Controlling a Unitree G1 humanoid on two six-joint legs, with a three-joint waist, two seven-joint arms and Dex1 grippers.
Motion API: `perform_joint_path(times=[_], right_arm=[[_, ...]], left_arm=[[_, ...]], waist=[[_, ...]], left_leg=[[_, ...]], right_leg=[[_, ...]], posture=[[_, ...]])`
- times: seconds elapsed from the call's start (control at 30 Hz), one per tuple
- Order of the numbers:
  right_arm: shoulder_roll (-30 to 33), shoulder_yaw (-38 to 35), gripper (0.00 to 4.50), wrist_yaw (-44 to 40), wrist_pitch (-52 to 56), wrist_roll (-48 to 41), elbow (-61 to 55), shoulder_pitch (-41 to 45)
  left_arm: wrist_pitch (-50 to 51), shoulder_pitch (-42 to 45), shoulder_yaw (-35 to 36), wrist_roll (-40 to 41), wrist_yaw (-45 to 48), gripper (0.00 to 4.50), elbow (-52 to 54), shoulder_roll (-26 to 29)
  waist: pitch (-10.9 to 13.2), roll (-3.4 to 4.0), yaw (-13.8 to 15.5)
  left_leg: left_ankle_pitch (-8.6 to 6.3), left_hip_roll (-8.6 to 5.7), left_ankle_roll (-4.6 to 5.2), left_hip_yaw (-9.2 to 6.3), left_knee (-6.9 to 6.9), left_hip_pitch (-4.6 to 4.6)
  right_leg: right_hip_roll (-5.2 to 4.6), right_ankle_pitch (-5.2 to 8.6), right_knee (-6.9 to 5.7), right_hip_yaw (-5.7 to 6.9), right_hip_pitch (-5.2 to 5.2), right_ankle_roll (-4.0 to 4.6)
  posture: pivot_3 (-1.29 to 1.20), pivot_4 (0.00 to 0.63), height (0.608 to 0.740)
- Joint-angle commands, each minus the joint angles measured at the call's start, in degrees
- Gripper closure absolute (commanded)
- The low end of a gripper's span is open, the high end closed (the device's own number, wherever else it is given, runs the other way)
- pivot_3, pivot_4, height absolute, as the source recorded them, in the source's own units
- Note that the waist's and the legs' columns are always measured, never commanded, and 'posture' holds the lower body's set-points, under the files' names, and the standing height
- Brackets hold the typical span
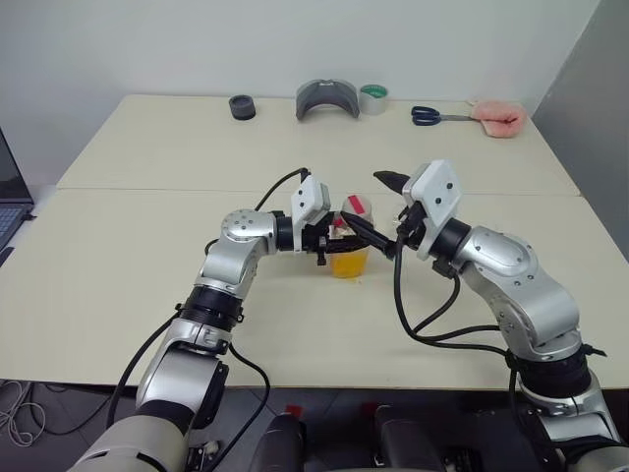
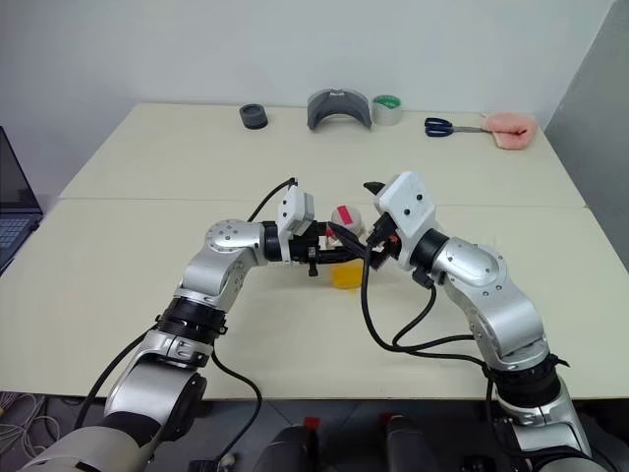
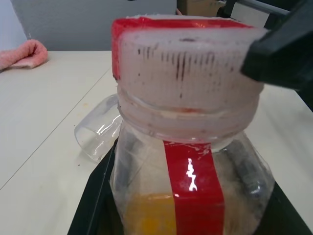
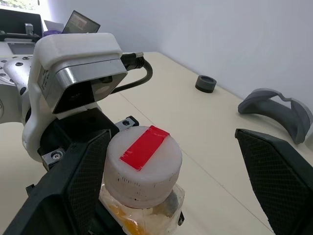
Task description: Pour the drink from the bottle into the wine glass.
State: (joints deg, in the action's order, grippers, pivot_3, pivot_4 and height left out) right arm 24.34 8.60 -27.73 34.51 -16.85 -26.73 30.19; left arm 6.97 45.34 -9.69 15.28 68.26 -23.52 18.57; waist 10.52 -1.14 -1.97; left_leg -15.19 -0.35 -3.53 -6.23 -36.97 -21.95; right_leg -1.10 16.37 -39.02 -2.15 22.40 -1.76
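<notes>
Bottle (image 1: 351, 241) stands upright near the middle of the cream worktop (image 1: 118, 265), and everything else is placed from it. In the head views, the left hand (image 1: 339, 239) reaches in level from the bottle's left and is clamped on its body, with the orange-yellow drink (image 1: 349, 264) showing below the fingers. The right hand (image 1: 385, 211) sits just to the bottle's right at cap height, its fingers spread wide with the cap between them. Well behind the bottle, along the far edge of the worktop, lie a black ring (image 1: 242, 107), a grey curved piece (image 1: 327, 99), a roll of tape (image 1: 373, 99), blue-handled scissors (image 1: 428, 116) and a pink cloth (image 1: 497, 119).

In the left wrist view, the bottle fills the foreground: its ribbed white cap (image 3: 188, 78) with red on top, the red stripe (image 3: 193, 188) running down its side, and the drink low inside. The wine glass (image 3: 98, 129) lies on its side on the worktop just behind the bottle. A dark finger of the right hand appears beside the cap.

In the right wrist view, the two black fingers (image 4: 85, 178) stand apart, one close beside the cap and the other well clear of it, with the left hand's white camera housing (image 4: 78, 68) right behind the bottle.
</notes>
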Motion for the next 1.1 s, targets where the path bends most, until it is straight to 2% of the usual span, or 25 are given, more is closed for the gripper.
perform_joint_path(times=[0.03, 0.73, 1.1], right_arm=[[0.7, -1.2, 0.17, -0.6, -0.8, 0.3, -2.0, 0.2], [3.0, -5.7, 0.17, -1.7, 4.5, -4.5, -5.9, -2.6], [4.7, -8.1, 0.17, -3.9, 9.2, -11.9, -10.2, -3.2]], left_arm=[[-0.6, 1.1, 0.9, 0.7, 0.2, 2.77, 2.2, -0.1], [-0.7, 1.2, 0.9, 0.6, 0.1, 2.78, 2.0, -0.4], [-0.9, 1.0, 1.0, 0.6, 0.1, 2.78, 1.8, -0.4]], waist=[[0.0, 0.0, 0.0], [0.0, 0.0, 0.0], [0.0, 0.0, 0.0]], left_leg=[[0.0, 0.0, 0.0, 0.0, 0.0, 0.0], [0.0, 0.0, 0.0, 0.01, 0.0, 0.0], [0.0, 0.0, 0.0, 0.0, 0.0, 0.0]], right_leg=[[0.0, 0.0, 0.0, 0.0, 0.0, 0.0], [0.0, 0.0, 0.0, -0.01, 0.0, 0.0], [0.0, 0.0, 0.0, -0.01, 0.0, 0.0]], posture=[[0.0, 0.15, 0.74], [0.0, 0.15, 0.74], [0.0, 0.15, 0.74]])
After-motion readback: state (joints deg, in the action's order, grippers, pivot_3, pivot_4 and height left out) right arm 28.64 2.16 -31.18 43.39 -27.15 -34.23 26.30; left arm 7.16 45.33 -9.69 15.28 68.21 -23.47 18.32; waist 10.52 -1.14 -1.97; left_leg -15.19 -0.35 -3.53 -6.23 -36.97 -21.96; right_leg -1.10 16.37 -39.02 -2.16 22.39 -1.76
